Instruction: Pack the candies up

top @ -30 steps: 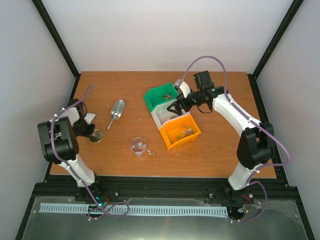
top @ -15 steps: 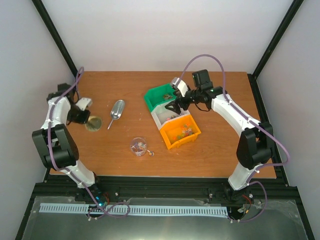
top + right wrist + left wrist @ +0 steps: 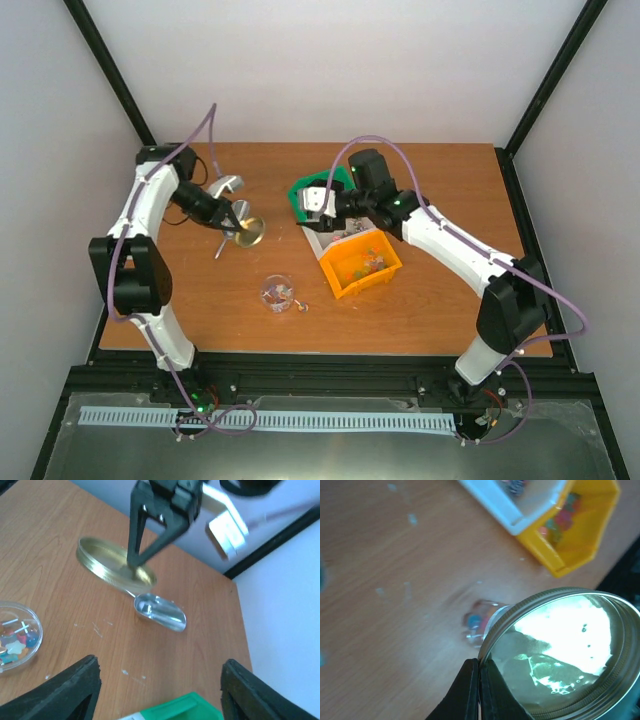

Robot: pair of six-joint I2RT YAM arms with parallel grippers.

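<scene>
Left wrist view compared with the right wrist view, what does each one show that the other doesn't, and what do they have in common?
Only the left wrist view shows the orange bin with candies inside. Only the right wrist view shows the metal scoop lying on the table, an edge of the green bin, and the right fingers spread open. Both show the gold lid pinched at its rim by the left fingers, and the clear jar holding a few more candies.

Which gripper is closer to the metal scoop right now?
Left. The left gripper, its jaws shut on the gold lid, hangs just over the scoop; the right gripper is off to the right, above the green bin.
</scene>
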